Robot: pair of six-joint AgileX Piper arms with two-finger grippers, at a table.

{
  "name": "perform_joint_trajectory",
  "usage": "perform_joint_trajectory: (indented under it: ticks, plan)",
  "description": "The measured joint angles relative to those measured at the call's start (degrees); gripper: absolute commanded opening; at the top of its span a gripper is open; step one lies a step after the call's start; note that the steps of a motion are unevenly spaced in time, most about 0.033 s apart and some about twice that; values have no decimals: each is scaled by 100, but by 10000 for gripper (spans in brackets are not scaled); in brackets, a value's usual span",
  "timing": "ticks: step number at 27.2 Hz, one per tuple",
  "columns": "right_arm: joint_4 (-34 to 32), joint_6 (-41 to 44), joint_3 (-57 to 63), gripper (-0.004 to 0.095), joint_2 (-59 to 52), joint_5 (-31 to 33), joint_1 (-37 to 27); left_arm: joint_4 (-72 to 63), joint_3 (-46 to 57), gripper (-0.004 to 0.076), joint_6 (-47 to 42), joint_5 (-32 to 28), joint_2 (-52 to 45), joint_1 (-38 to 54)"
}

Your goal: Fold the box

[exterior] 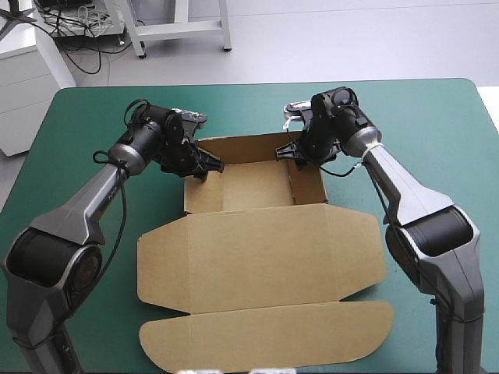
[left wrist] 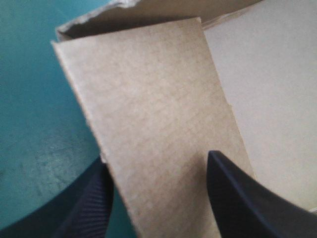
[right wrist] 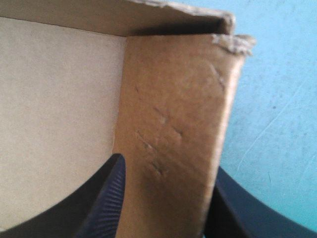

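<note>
The brown box (exterior: pixel 257 249) lies mid-table, with walls raised around a small tray at its far end and the lid (exterior: pixel 265 335) flat toward the near edge. My left gripper (exterior: pixel 209 167) is at the tray's far left corner. It is open, with a finger on either side of the left wall (left wrist: pixel 148 114); left gripper (left wrist: pixel 158 158). At the far right corner my right gripper (exterior: pixel 292 156) is also open and straddles the right wall (right wrist: pixel 173 109); right gripper (right wrist: pixel 166 163). The tray floor (right wrist: pixel 59 109) shows pale beside that wall.
Teal-green cover (exterior: pixel 437 125) shows bare on both sides of the box and beyond its far wall. The lid's rounded flap reaches almost to the table's near edge.
</note>
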Motion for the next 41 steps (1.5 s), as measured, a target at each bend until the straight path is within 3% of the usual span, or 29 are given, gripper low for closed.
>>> perform_joint_trajectory:
  ticks: [12,14,19,29,34,38,41]
  plan:
    - [-266,0,-24,425,-840,37,0,548,-846,391,33,689,-721,0]
    - [-278,0,-24,425,-994,44,0,650,-930,322,99,707,-1009,0]
    - [-284,0,-24,425,-1130,71,0,689,-979,14,458,754,-1948,0]
    - [-447,23,233,425,-1099,71,0,692,-883,-10,915,756,-4228,0]
    - [-482,23,273,425,-943,71,0,696,52,-10,951,623,-5593,0]
    - [-442,23,296,424,-533,56,0,920,2471,-10,694,-43,-7949,0]
    - [-362,23,323,407,-286,37,0,1140,3784,-10,339,-79,-8976,0]
